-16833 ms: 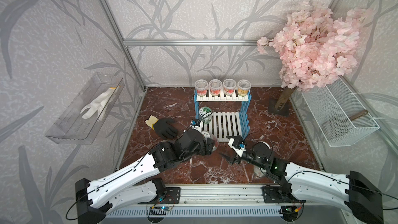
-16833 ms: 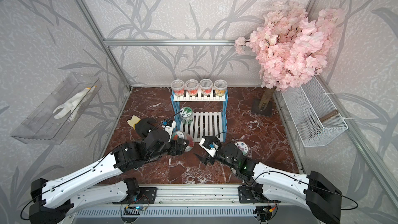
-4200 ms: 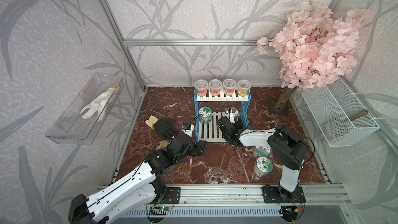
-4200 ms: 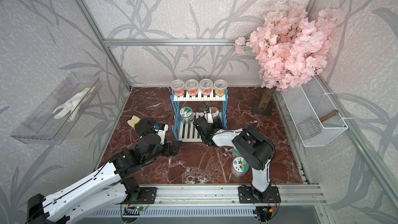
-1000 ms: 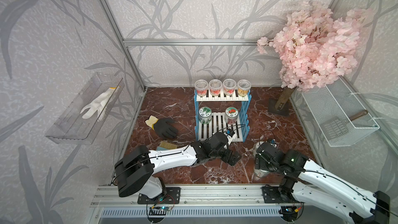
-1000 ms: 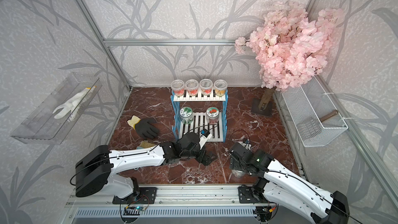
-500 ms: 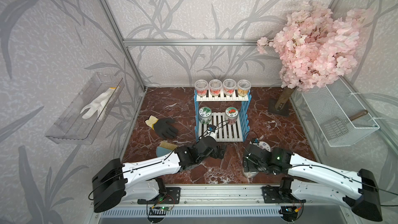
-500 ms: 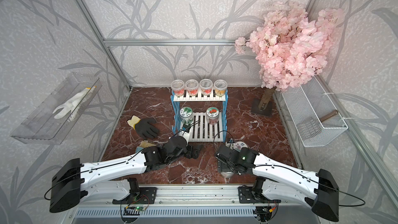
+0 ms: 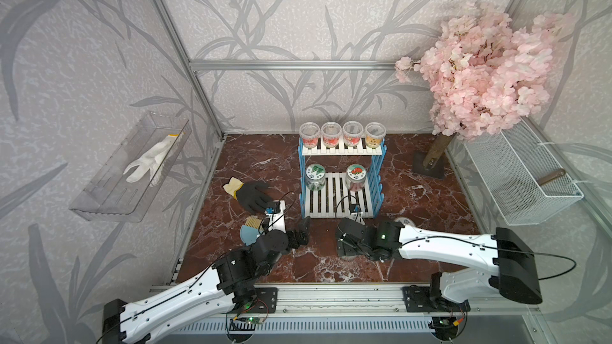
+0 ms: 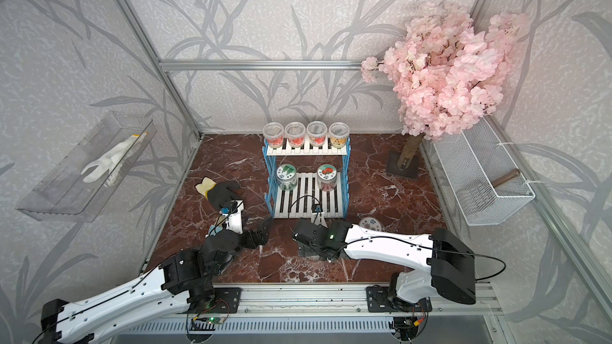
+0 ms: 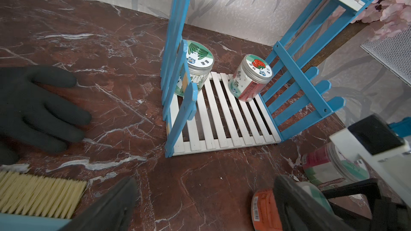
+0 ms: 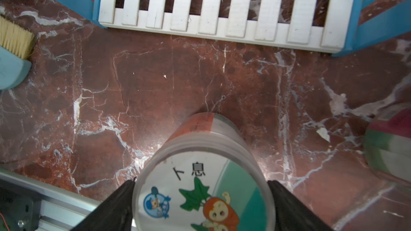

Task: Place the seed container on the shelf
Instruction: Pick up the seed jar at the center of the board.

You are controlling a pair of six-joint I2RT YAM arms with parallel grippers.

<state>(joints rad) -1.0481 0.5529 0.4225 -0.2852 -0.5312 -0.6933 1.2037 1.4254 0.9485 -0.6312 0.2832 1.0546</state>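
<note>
1. My right gripper [image 12: 201,182]: fingers [image 12: 115,205] stand on either side of the seed container [image 12: 200,198], tips at its lid rim. I cannot tell whether they press it or merely flank it.
2. Seed container: on the marble floor [image 12: 155,81], lower centre of both top views, mostly hidden under my right wrist. It sits in front of the shelf [image 9: 323,207], apart from the lower tier. Orange-and-white label, cartoon lid.
3. My left gripper [image 11: 204,181]: fingers spread wide with nothing between them, just below the shelf's lower left corner in both top views.
4. Shelf stock: leaf-lid jar [image 9: 314,173] and strawberry-lid jar [image 9: 356,173] on the lower tier; four cups [image 9: 342,132] in a row on the upper.
5. Floor: second container [image 9: 403,221] right of my right wrist; black glove [image 9: 253,193] and brush [image 9: 253,223] at centre left.
</note>
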